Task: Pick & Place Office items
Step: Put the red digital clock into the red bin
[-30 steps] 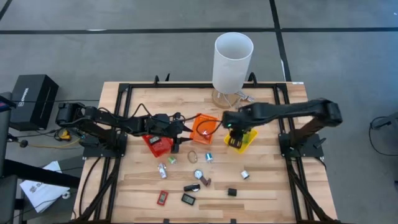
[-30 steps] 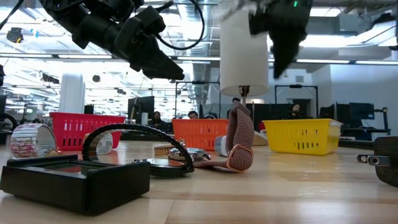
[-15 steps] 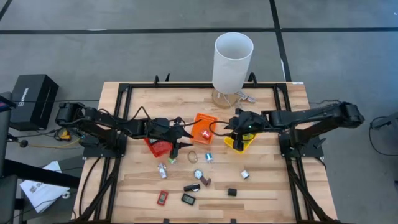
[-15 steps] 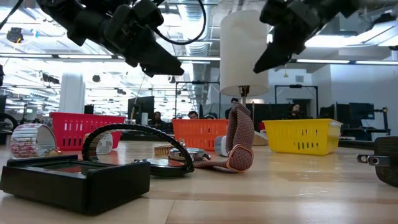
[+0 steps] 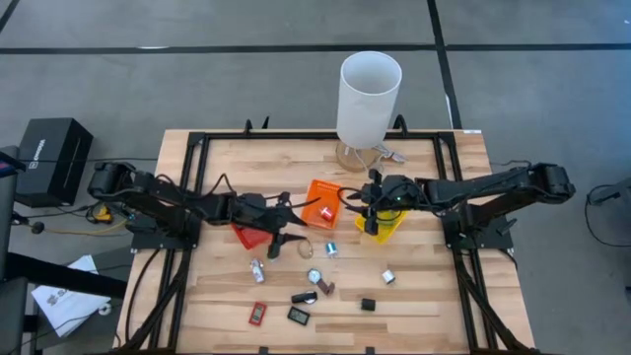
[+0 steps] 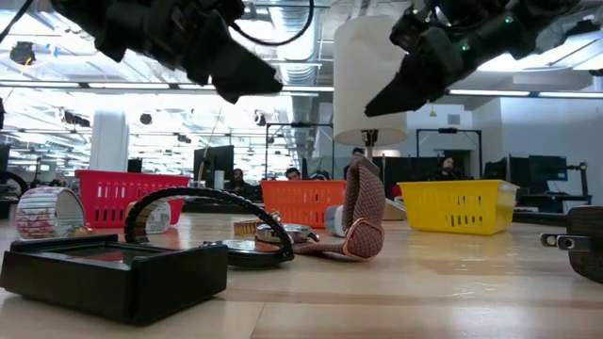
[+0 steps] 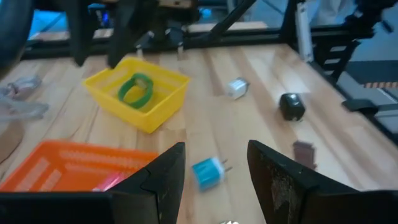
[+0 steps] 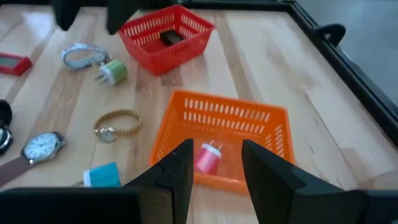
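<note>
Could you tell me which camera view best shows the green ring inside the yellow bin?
The left wrist view: the green ring lies plainly in the yellow bin. High view hides it under the right arm; low view shows only the bin's wall; right wrist view misses it.

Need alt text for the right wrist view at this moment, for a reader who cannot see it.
The right pincer, open and empty, hovers over an orange bin holding a small red plug. Beyond sit a red bin, a green plug, a gold watch and a blue plug on the wooden table.

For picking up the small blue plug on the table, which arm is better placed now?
Probably the left. Its open end effector looks straight at the blue plug, just ahead. The right end effector, also open, hovers over the orange bin.
</note>
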You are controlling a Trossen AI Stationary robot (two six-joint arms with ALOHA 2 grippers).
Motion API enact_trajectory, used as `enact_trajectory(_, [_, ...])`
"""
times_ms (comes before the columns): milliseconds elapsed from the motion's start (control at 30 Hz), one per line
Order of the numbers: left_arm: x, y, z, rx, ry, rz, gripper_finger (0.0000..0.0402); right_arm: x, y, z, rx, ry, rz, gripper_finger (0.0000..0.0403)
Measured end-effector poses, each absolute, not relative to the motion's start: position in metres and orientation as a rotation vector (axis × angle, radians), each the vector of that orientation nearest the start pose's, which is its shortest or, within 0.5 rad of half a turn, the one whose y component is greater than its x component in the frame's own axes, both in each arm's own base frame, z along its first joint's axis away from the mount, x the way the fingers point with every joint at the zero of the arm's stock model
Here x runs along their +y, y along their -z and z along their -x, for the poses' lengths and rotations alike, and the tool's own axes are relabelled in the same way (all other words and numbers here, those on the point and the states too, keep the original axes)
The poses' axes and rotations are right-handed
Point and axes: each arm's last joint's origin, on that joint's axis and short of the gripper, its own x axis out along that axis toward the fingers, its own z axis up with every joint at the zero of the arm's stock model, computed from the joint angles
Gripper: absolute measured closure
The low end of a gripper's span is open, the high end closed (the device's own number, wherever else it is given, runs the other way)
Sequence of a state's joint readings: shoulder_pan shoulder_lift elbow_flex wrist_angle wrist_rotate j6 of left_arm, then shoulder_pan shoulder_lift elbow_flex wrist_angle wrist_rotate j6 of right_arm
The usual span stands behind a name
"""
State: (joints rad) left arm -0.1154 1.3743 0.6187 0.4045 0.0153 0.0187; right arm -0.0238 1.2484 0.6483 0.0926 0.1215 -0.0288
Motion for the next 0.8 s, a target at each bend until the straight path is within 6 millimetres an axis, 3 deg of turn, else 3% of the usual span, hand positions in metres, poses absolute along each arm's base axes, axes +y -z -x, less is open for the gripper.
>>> enact_trajectory(300, [-0.083,-0.218,-0.273,0.310,0.271,-0.005,0.0234,-0.010,-0.219,-0.257,0.503,0.132,0.059,0.0275])
enact_trajectory(533, [-0.126,-0.223,-0.259,0.452,0.197,0.112,0.0234,-0.008,-0.219,-0.257,0.503,0.128,0.060,0.0275])
enact_trajectory(800, [-0.155,-0.267,-0.256,0.644,0.128,0.175,0.0234,-0.006,-0.219,-0.257,0.503,0.104,0.056,0.0275])
